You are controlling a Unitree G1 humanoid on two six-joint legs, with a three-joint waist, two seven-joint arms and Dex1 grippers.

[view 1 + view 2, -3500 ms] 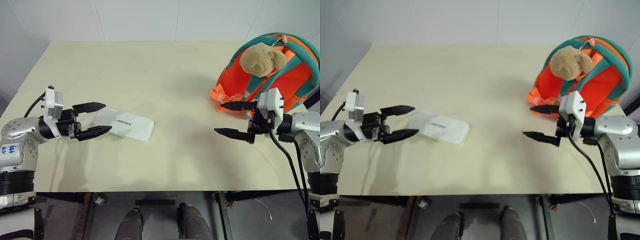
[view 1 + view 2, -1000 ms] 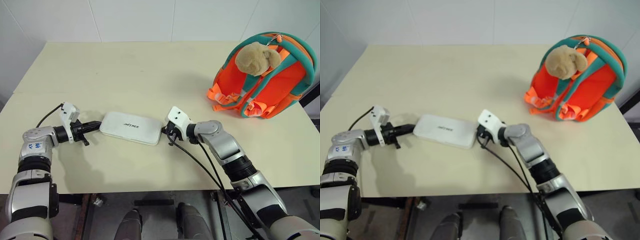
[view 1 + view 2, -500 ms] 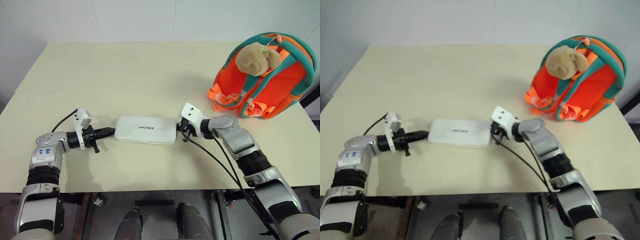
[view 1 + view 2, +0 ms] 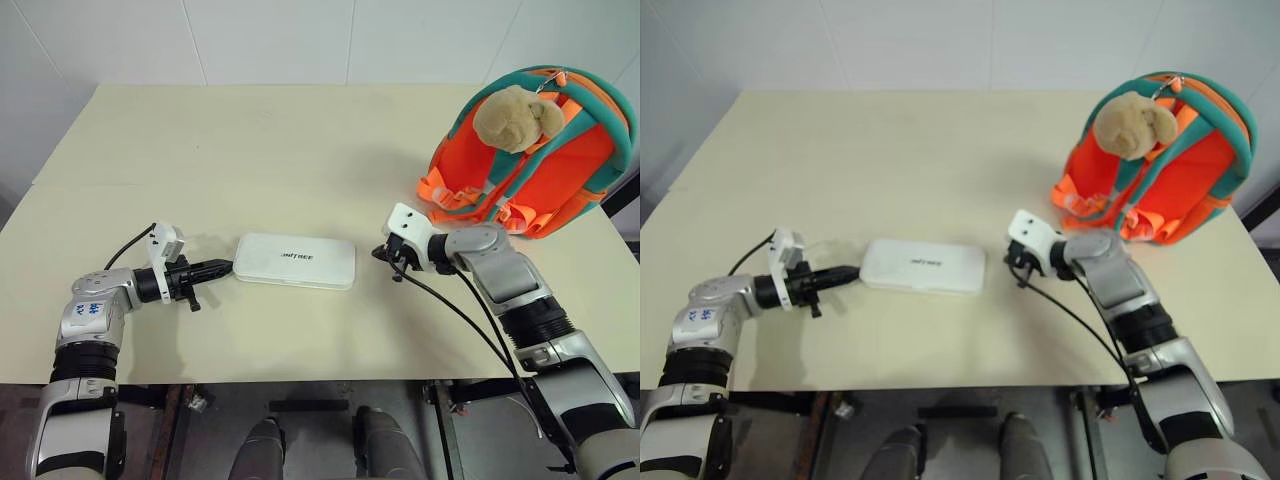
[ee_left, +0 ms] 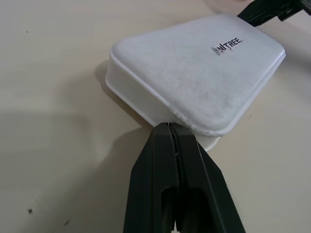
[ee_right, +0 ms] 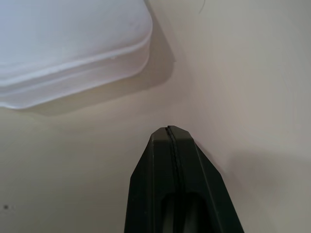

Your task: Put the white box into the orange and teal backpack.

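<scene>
While the box (image 4: 294, 261) lay flat mid-bench toward the front edge, well apart from the backpack (image 4: 530, 150) at the far right corner, left gripper (image 5: 169, 127) sat closed at its end, right gripper (image 6: 169, 129) closed, just clear. Best: keep pushes low, square.

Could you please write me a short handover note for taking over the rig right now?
Left hand: shut, holding nothing, its tip at the left end of the white box.
Right hand: shut, holding nothing, apart from the box's right end, with bare table between them.
White box: lying flat near the table's middle, lettering up.
Orange and teal backpack: standing at the far right of the table, plush bear on it.
Done: nothing packed yet.
Left: grasp and lift the box, and put it into the backpack.
</scene>
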